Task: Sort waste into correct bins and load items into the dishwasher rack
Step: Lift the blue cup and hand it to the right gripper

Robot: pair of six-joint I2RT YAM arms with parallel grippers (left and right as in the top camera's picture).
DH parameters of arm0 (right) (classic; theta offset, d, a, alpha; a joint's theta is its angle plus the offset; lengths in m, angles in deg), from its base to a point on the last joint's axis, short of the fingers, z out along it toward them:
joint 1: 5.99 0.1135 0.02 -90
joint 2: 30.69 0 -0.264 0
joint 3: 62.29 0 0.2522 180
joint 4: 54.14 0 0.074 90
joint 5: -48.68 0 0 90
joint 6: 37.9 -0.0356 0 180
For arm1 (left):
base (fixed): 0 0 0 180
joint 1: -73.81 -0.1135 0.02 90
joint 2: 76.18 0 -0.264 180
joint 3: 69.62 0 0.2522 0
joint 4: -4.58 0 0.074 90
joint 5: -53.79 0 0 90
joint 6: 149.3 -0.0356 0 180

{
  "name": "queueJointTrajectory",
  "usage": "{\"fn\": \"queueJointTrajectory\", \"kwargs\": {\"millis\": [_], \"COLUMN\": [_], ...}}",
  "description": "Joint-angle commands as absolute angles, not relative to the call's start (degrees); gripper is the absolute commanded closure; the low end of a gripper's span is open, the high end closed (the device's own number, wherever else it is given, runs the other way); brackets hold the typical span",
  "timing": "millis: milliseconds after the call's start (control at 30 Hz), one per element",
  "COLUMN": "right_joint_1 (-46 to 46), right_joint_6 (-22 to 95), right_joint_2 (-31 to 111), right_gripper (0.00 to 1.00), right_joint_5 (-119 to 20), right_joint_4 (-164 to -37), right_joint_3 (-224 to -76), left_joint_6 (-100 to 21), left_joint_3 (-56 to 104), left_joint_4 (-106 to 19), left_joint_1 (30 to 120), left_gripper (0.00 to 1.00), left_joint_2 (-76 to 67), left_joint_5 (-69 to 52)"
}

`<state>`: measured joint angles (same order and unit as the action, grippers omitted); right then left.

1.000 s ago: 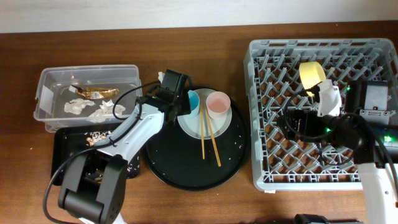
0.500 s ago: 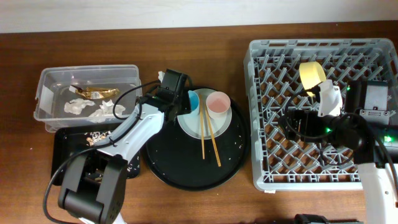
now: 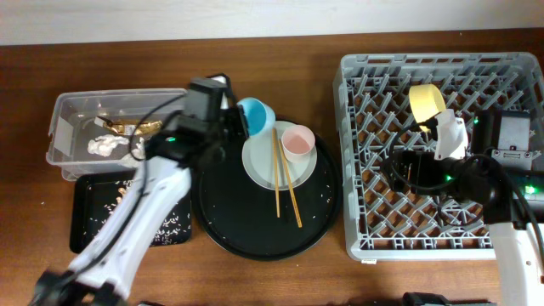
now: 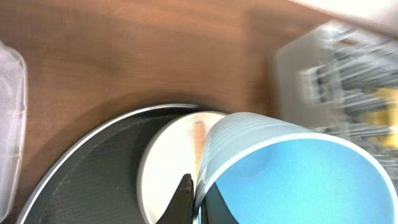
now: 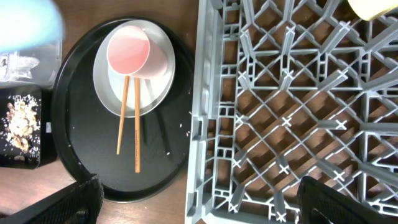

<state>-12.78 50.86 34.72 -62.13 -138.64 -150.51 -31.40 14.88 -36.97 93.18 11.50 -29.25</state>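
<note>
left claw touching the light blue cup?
Touching. The left wrist view shows the left claw clamped on the wall of the light blue plastic cup, at its rim, with no gap.

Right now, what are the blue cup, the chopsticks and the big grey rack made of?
The light blue cup is probably smooth plastic: even colour, thin rim, soft sheen. The chopsticks look like wood or bamboo: plain tan, no shine. The dishwasher rack seems to be moulded matte grey plastic, going by its uniform lattice of pegs.
</note>
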Motion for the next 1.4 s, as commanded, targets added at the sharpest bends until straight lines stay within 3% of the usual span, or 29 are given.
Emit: {"fn": "queueJointTrajectory", "kwargs": {"millis": [0, 133, 267, 1100, 1367], "right_joint_1": [-13.15, -13.15, -13.15, -13.0, -8.21], "right_joint_6": [52.48, 68.63, 74.36, 74.18, 74.36], "right_joint_2": [34.39, 34.39, 34.39, 34.39, 34.46], "right_gripper": [0.01, 0.02, 0.02, 0.02, 0.01], "right_joint_5": [-67.66, -96.76, -114.13, -121.32, -121.06], "right_joint_4": [-139.44, -139.73, -138.44, -140.69, -138.64], "right_joint_3": [-151.28, -151.28, -151.28, -151.28, -151.28], "left_joint_6": [-33.26, -33.24, -33.22, -28.43, -26.29], "left_joint_3": [15.88, 15.88, 15.88, 15.88, 15.88], "left_joint_4": [-37.23, -34.43, -31.66, -16.64, -12.2], "left_joint_1": [87.26, 83.39, 83.79, 96.86, 98.95], "left_gripper": [0.99, 0.99, 1.0, 0.99, 0.99], "left_joint_2": [6.3, 5.88, 5.86, 5.86, 5.86], "left_joint_5": [3.58, 27.55, 37.52, 36.45, 36.45]}}
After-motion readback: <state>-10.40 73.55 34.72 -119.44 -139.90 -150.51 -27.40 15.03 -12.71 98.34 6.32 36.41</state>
